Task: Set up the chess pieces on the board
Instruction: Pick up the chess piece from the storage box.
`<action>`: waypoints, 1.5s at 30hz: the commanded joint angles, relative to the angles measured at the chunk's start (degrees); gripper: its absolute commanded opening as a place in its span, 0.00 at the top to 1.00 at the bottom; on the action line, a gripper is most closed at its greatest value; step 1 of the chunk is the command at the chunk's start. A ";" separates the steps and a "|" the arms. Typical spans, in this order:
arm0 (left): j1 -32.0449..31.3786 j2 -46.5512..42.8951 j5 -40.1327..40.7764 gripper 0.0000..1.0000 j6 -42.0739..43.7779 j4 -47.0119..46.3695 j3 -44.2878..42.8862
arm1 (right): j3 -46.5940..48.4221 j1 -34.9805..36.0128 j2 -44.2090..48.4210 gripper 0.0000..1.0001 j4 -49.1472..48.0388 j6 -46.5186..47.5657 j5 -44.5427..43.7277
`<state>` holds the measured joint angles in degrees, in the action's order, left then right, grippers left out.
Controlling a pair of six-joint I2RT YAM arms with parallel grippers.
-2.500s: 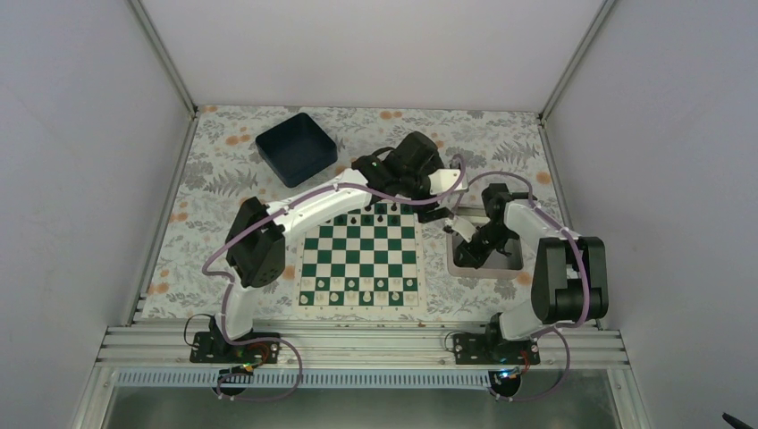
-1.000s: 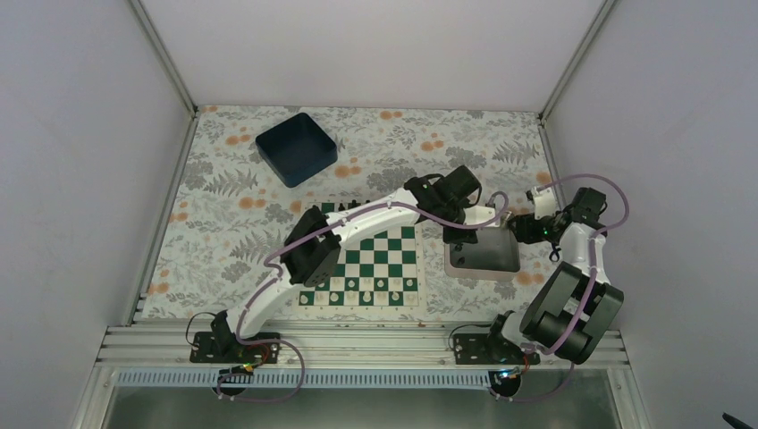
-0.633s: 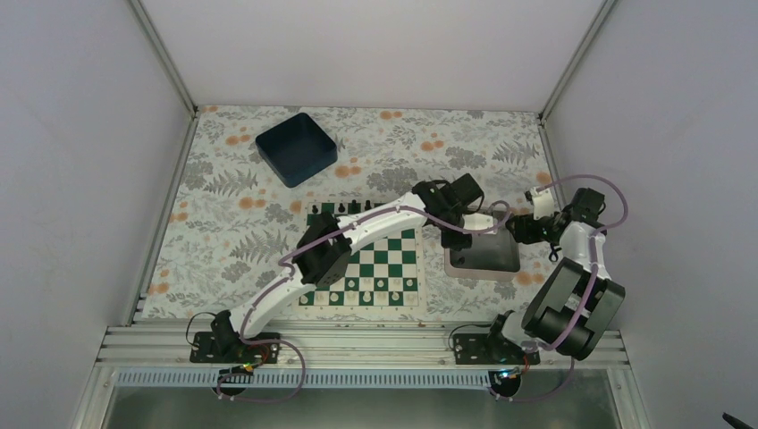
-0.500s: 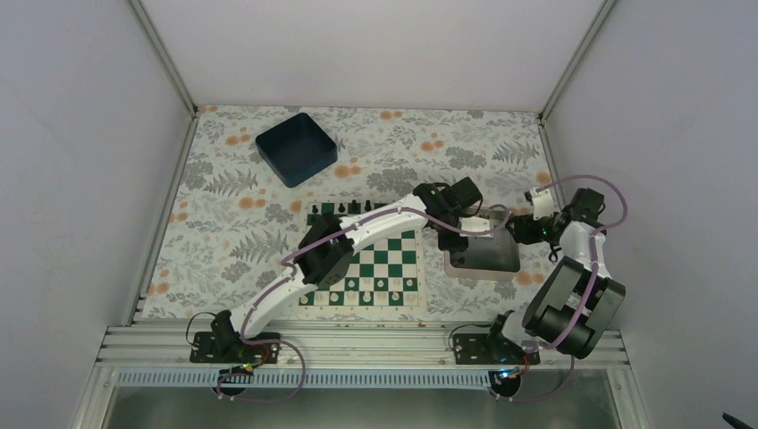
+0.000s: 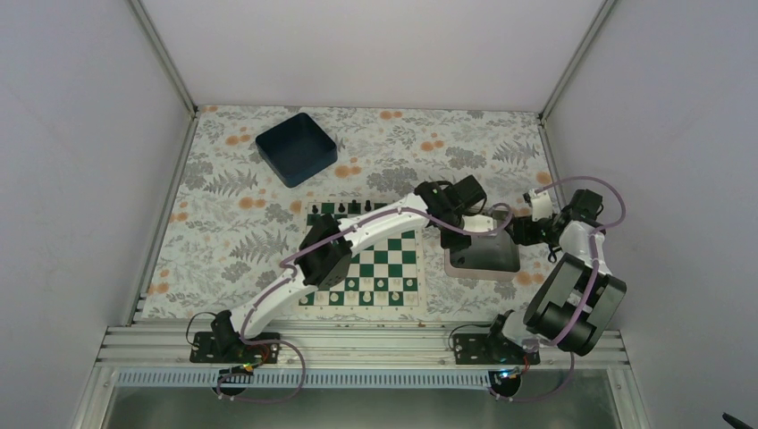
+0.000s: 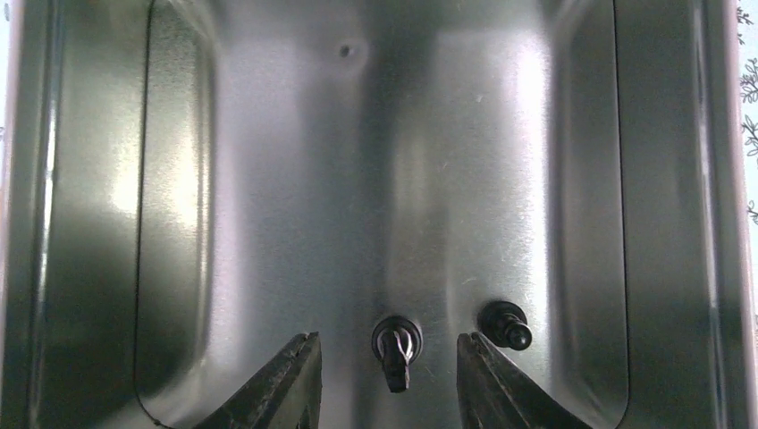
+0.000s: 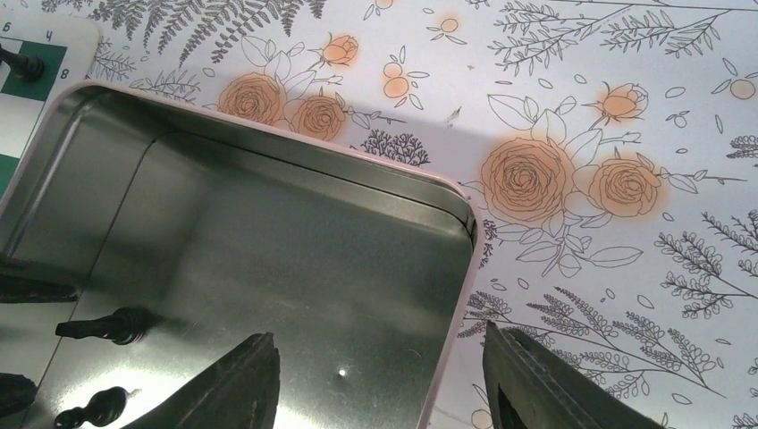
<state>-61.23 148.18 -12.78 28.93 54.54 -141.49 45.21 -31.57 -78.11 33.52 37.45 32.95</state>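
My left gripper (image 6: 386, 340) hangs open inside the silver tray (image 6: 268, 179). Between its jaws, touching neither, lies a black chess piece (image 6: 393, 357). A second black piece (image 6: 505, 325) lies just right of the right finger (image 6: 487, 375). From above, the left gripper (image 5: 459, 234) reaches across the board (image 5: 362, 259) to the tray's left end. My right gripper (image 7: 380, 375) is open and empty and straddles the tray's rim (image 7: 447, 192). In the right wrist view both pieces (image 7: 112, 326) (image 7: 89, 416) lie at the tray's left. Black pieces (image 5: 344, 207) stand along the board's far row.
White pieces (image 5: 357, 286) stand on the board's near rows. A dark blue bin (image 5: 297, 147) sits at the back left. The floral cloth (image 7: 581, 134) spreads beyond the tray. A board corner with a black piece (image 7: 22, 64) shows in the right wrist view.
My left arm swung from the board's far row to the tray and its jaws closed partway. My right arm pulled out of the tray to its right edge.
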 commanded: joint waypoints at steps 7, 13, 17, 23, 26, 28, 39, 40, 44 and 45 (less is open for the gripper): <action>-1.25 2.68 0.65 0.61 0.14 1.86 -1.48 | -0.46 0.28 -0.73 0.41 0.69 1.01 2.28; -1.46 3.69 1.78 0.61 0.66 2.03 -1.88 | -0.47 0.45 -0.75 0.41 0.76 1.06 2.34; -1.47 4.22 1.74 0.66 0.78 2.57 -2.90 | -0.51 0.46 -0.89 0.41 0.81 1.09 2.41; -1.57 4.22 1.83 0.66 0.78 2.58 -2.98 | -0.44 0.61 -1.17 0.41 0.87 1.18 2.48; -1.60 4.23 2.32 0.66 0.93 2.75 -3.20 | -0.40 0.72 -1.31 0.42 0.95 1.17 2.47; -1.80 4.09 2.84 0.66 1.02 3.04 -3.50 | -0.44 0.77 -1.33 0.41 0.96 1.13 2.47; -3.68 4.16 9.14 0.62 1.53 4.48 -4.22 | -0.43 1.24 -1.89 0.42 1.53 1.67 2.82; -3.76 4.29 9.44 0.62 1.54 4.70 -4.30 | -0.39 1.27 -1.94 0.42 1.47 1.66 2.82; -3.78 4.49 10.94 0.62 1.06 4.96 -4.55 | -0.47 1.41 -1.88 0.42 1.61 1.74 2.91; -3.80 4.49 11.29 0.62 1.04 4.99 -4.67 | -0.44 1.42 -1.94 0.42 1.64 1.75 2.91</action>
<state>-64.69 151.61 -4.21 29.89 58.33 -144.11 45.21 -30.74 -79.59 34.76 38.04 33.87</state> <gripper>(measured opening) 0.379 0.580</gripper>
